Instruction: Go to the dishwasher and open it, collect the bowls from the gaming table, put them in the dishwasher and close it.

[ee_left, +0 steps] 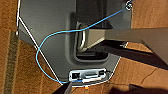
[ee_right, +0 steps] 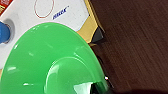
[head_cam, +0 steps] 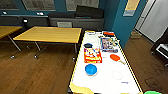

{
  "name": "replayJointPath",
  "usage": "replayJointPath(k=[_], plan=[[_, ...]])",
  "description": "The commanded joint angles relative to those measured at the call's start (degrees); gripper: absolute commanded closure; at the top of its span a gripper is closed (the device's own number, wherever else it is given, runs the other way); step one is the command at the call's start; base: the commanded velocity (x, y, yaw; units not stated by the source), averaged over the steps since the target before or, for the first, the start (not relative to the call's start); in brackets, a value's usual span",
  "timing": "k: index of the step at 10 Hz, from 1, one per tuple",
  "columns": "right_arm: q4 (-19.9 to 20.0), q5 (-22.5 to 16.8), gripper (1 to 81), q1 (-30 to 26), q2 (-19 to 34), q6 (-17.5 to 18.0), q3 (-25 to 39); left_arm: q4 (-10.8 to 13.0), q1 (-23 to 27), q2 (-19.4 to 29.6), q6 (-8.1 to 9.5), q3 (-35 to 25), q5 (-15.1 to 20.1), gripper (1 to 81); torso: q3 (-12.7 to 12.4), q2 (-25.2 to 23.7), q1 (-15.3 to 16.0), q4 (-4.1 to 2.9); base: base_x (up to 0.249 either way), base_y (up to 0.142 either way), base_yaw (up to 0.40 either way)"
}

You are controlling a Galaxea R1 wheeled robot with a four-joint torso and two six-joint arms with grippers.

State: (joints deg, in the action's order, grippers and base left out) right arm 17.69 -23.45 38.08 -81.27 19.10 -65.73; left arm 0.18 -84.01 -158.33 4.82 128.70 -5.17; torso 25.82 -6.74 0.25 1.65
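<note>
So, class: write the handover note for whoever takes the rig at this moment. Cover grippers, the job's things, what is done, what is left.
Right gripper: the green bowl sits large right under its wrist camera, at the gaming table's near corner; grip cannot be confirmed.
Left gripper: state cannot be told.
Blue bowl sits on the table's white top.
Done: nothing confirmed.
Left: collect the blue bowl, load the dishwasher, close it.

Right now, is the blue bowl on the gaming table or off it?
On it: the blue bowl rests on the white top of the gaming table, near its left edge.
</note>
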Motion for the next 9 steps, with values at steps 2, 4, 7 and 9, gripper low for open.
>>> replayJointPath(k=[2,4,7,9], plan=[[13.43,29.21,81.1,37.12,-0.55,-24.55,7.92,-0.45,1.86,6.61,0.28,-8.62,3.85,1.0,0.00,0.00,0.00,0.00,0.000,0.000,0.000],[5.56,37.12,81.1,45.69,-8.46,-25.07,3.62,-0.36,2.75,10.03,0.28,-12.84,3.85,1.0,0.00,0.00,0.00,0.00,0.000,0.000,0.000],[2.26,45.68,81.1,53.98,-17.00,-25.16,-1.75,-0.36,4.41,18.29,0.28,-21.18,3.41,1.0,0.00,0.00,0.00,0.00,0.000,0.000,0.000],[0.94,51.93,81.1,57.76,-21.33,-25.17,-4.83,-0.36,6.08,25.08,0.28,-29.73,3.24,1.0,-0.02,0.00,0.00,0.00,0.000,0.000,0.000]])
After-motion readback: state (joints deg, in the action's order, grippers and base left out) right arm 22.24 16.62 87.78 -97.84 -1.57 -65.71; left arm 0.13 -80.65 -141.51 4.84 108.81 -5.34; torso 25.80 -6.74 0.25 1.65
